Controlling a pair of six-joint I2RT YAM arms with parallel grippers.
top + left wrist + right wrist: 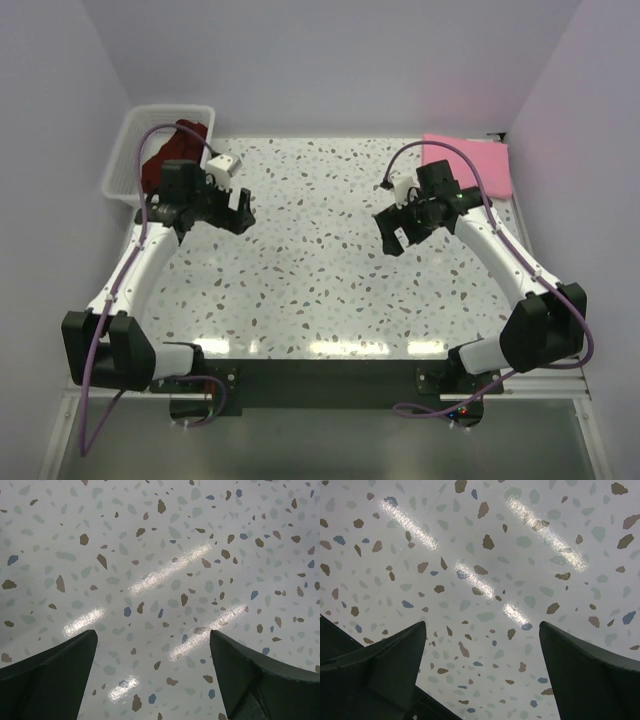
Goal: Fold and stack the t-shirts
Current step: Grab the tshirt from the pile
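A folded pink t-shirt [478,163] lies flat at the table's far right corner. A dark red t-shirt [176,152] sits crumpled in a white basket [128,150] at the far left. My left gripper [243,213] hovers over bare table to the right of the basket, open and empty; the left wrist view [152,640] shows only speckled tabletop between its fingers. My right gripper [390,232] hovers left of and nearer than the pink shirt, open and empty; the right wrist view [482,632] also shows only tabletop.
The speckled white table [320,260] is enclosed by pale walls at the back and sides. A dark rail [320,375] with both arm bases runs along the near edge. Purple cables loop from each arm.
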